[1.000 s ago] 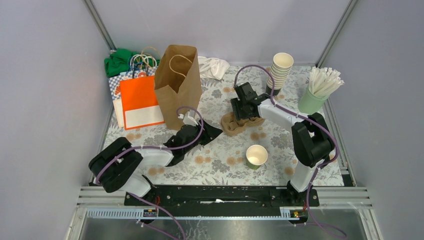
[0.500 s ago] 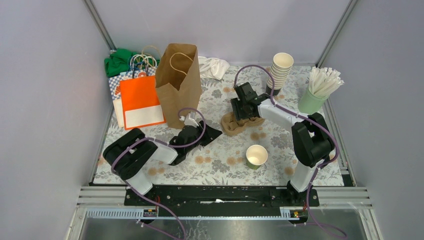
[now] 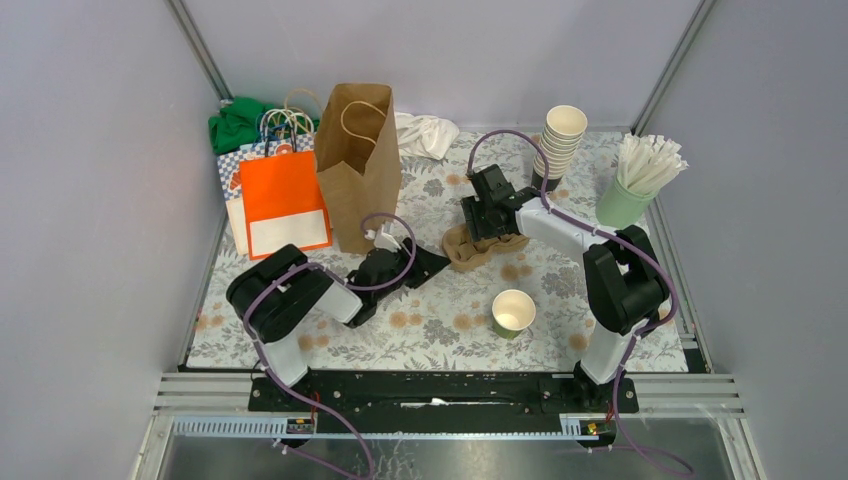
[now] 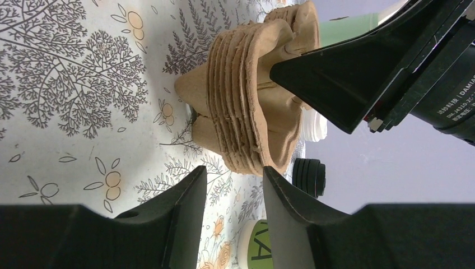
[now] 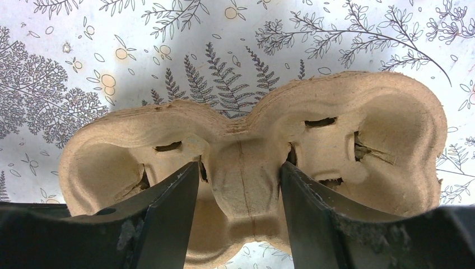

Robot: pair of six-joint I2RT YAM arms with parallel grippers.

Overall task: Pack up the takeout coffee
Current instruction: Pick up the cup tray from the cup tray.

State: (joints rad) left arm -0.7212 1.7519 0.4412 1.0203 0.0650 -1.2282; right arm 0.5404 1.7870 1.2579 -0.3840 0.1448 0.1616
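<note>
One takeout coffee cup point(image 3: 513, 312), dark green with a white inside and no lid, stands upright near the table's front middle; its side point(image 4: 259, 246) shows low in the left wrist view. A stack of black lids point(image 4: 311, 177) lies to the right of the brown pulp cup carriers point(image 3: 462, 250). My right gripper point(image 3: 488, 225) comes down on the carrier stack point(image 5: 246, 134), its jaws part open astride the middle ridge with a finger in each well. My left gripper point(image 3: 430, 263) lies low on the table just left of the carriers point(image 4: 246, 106), open with nothing between its fingers point(image 4: 185, 224).
A tall brown paper bag point(image 3: 358, 160) stands open behind the left gripper, with an orange bag point(image 3: 283, 205) and a green cloth point(image 3: 235, 122) to its left. At the back right are stacked cream cups point(image 3: 560, 140) and a pale green cup of white sticks point(image 3: 632, 190).
The left arm's elbow has swung to the right, and its gripper has edged slightly toward the carriers. The right arm, carriers and cup have not moved.
</note>
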